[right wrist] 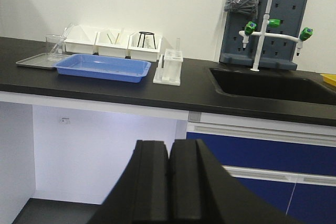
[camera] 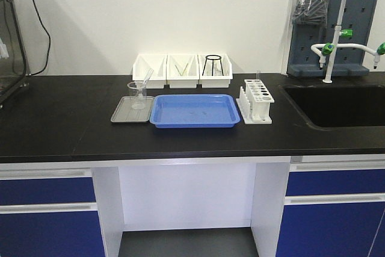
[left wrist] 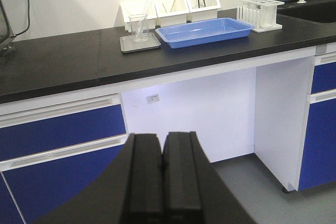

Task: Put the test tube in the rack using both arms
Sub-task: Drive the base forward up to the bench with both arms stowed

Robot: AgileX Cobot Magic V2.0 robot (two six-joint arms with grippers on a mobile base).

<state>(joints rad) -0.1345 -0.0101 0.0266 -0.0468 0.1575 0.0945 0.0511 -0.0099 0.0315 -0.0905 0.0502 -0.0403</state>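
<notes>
A: How does the left tool [left wrist: 162, 145] stand?
B: Clenched, its fingers pressed together on nothing, well apart from the desk [camera: 60, 118].
A: And the test tube [camera: 145, 83]?
B: It leans in the beaker [camera: 137, 95] on the grey tray [camera: 120, 115], at 9 o'clock from the blue tray [camera: 194, 111]. Its top tilts toward 1 o'clock.
A: The rack [camera: 257, 102]?
B: At the blue tray's 3 o'clock, just beside it, with pegs along its left side.
A: The right tool [right wrist: 169, 150]?
B: Clenched as well, empty, well apart from the desk.
</notes>
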